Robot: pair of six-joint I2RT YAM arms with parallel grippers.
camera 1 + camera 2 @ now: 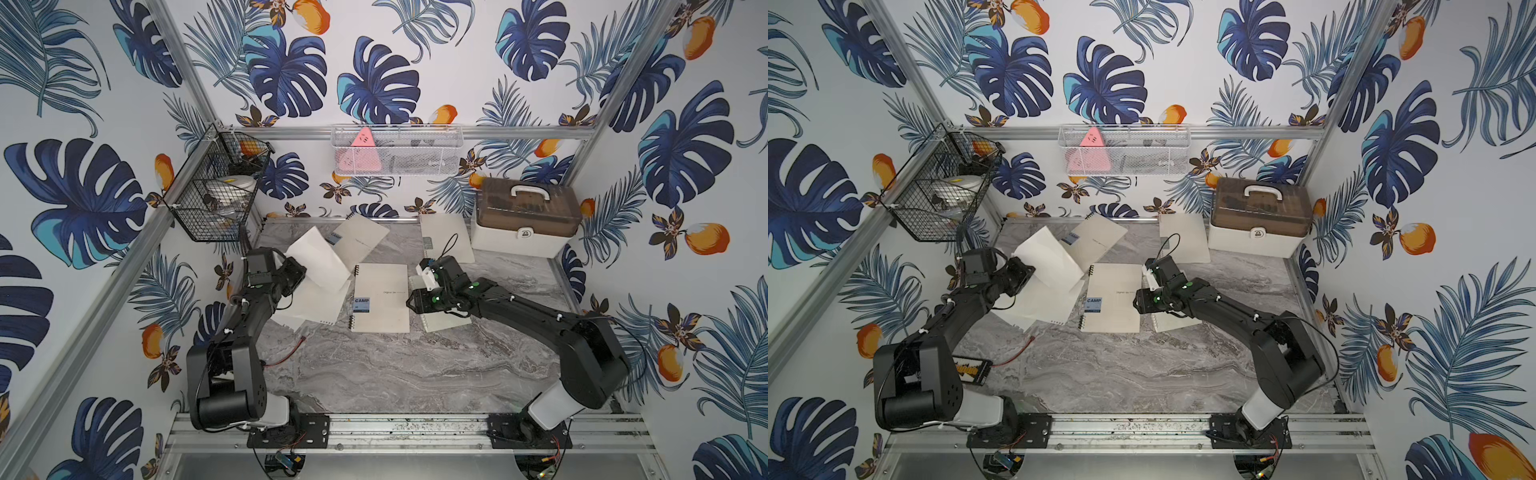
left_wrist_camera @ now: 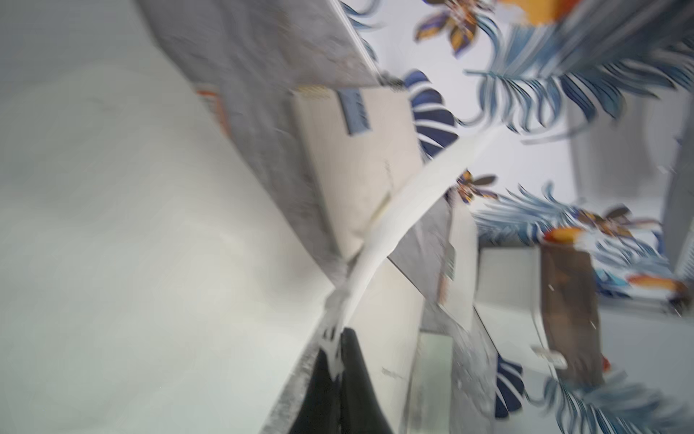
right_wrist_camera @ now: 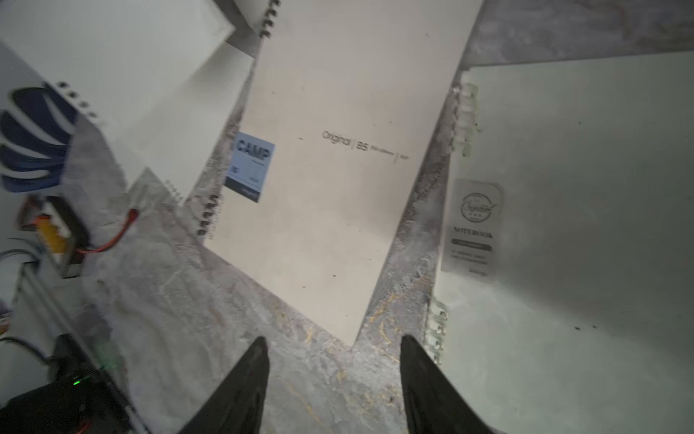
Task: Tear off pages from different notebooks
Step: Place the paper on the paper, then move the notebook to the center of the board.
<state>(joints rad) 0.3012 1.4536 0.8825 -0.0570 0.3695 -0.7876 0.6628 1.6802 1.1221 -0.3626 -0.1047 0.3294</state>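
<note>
Marble-look tabletop [image 1: 395, 374]: grey, veined, smooth and flat.
Centre notebook [image 1: 381, 297]: a rectangular cream card cover is bound by a dark wire spiral; "CAMP" is read on a blue label and "Original | B5" is printed across the cover.
Back notebook [image 1: 358, 237]: cream cover, laid askew and marked with a second blue label too blurred to be read.
Back-right notebook [image 1: 445, 237]: pale cover with a small teal label, set just beside the white box [image 1: 515, 243], which is capped by a brown translucent lid.
Right-hand notebook [image 3: 582, 169]: frosted cover and clear coil; "NOTEBOOK" is read on its label.
Left notebook [image 1: 309, 305]: white sheets are shown, with the coil along one edge.
Page [image 1: 318, 259]: a thin white sheet, curved and held up above the left notebook; whether it is detached cannot be told.
Left gripper [image 2: 338, 349]: clamped on the page's edge.
Right gripper [image 3: 334, 345]: fingers are parted over bare marble between the centre and right-hand notebooks; nothing is gripped.
Count: five notebooks, one lifted page, one box.
</note>
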